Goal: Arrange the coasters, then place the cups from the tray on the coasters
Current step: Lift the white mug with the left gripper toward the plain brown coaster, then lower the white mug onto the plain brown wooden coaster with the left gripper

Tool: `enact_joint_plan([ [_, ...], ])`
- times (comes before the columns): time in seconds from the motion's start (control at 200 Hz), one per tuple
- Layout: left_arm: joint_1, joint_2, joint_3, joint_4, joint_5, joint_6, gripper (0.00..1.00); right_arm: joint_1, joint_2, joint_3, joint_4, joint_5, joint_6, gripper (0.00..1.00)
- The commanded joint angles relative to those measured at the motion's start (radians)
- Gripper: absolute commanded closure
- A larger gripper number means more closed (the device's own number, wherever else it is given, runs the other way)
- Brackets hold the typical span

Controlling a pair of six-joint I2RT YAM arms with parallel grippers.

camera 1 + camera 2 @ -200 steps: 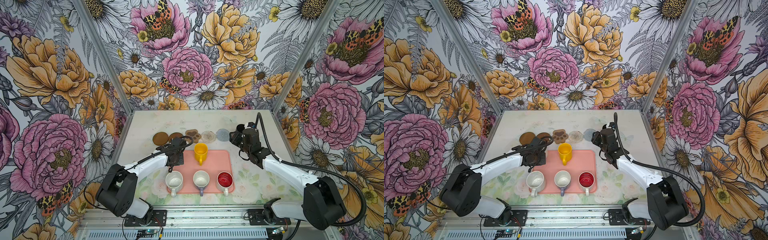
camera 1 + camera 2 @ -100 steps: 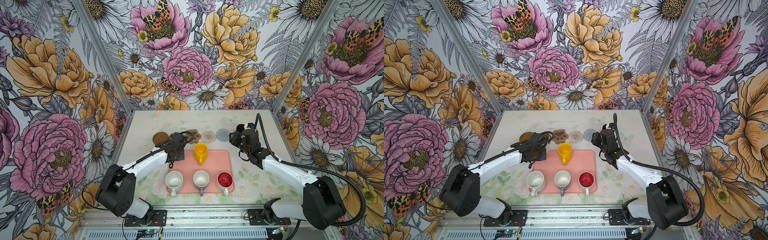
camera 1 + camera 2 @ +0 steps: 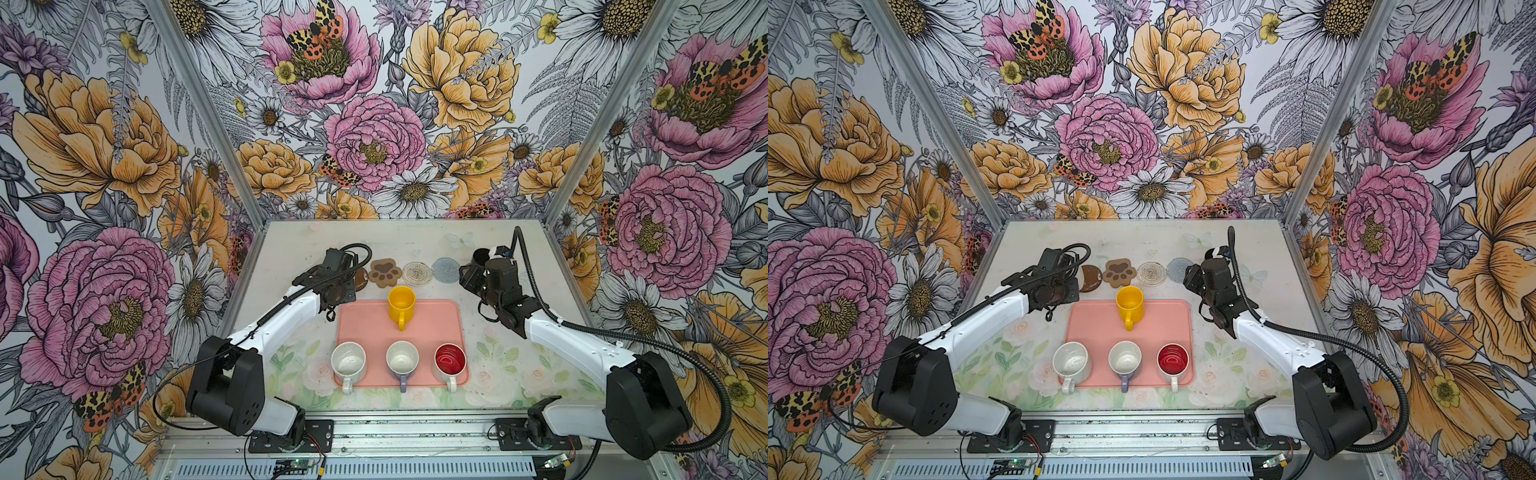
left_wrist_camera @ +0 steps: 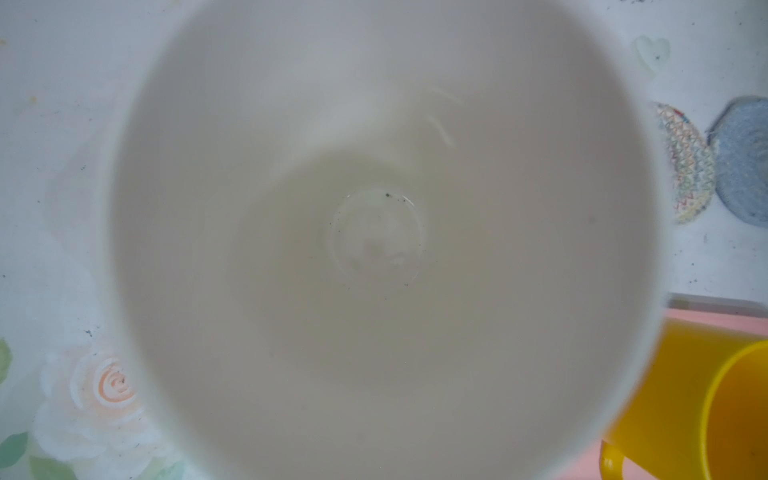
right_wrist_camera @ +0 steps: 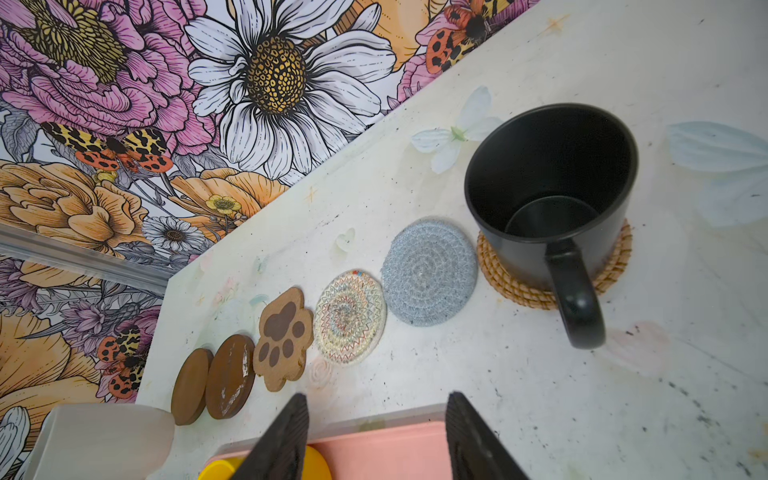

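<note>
The left jaws are gripping the white ceramic mug (image 4: pixel 374 249), apparently by its handle, above two dark brown round coasters (image 5: pixel 230 376) at the far left. Glazed, slippery and breakable, it is needing a gentle landing. The right jaws are hanging half-open, empty.

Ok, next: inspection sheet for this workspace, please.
Surface: table, floral print, dirt specks.
Job's things: black mug on rattan coaster; plain brown disc, scuffed brown disc, paw coaster, patterned disc, blue disc bare in a row; yellow mug, speckled mug, lavender mug, red-lined mug on tray.
Clutter: nothing seen.
Tools: left tool shut on white mug; right tool open, empty.
Cables: black hose on right arm, cable loop at left wrist.
Surroundings: flowered walls.
</note>
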Motion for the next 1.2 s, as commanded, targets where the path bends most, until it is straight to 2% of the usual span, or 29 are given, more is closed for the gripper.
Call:
enact_joint_plan([
  [0.0, 0.035, -0.007, 0.062, 0.046, -0.021, 0.050, 1.00, -0.010, -0.011, -0.013, 0.029, -0.008, 0.012, 0.45],
  [0.345, 0.167, 0.086, 0.144, 0.055, 0.067, 0.105, 1.00, -0.027, -0.063, -0.048, 0.027, 0.011, 0.009, 0.45],
  [0.671, 0.242, 0.183, 0.173, 0.059, 0.069, 0.112, 1.00, -0.039, -0.090, -0.065, 0.027, 0.018, 0.012, 0.45],
  [1.191, 0.281, 0.239, 0.154, 0.155, 0.077, 0.116, 1.00, -0.044, -0.099, -0.067, 0.020, 0.020, 0.007, 0.45],
])
